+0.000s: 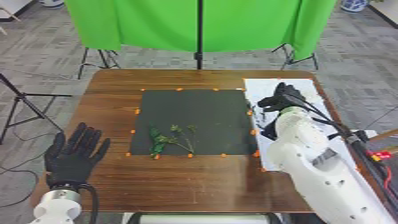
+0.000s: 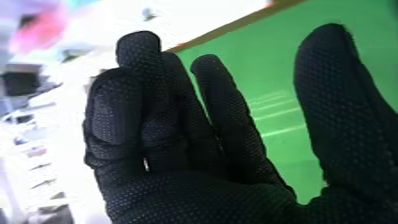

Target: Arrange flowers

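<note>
Right robot hand (image 1: 282, 99) wide, left robot hand (image 1: 71, 161) likewise; green sprigs (image 1: 159, 142) between, on dark mat (image 1: 197, 111)

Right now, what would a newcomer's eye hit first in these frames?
Probably the bright green cloth hanging behind the table. Next, the black-gloved hands: the left hand open at the table's left, the right hand over the white sheet. Then the green sprigs on the near part of the dark mat.
</note>
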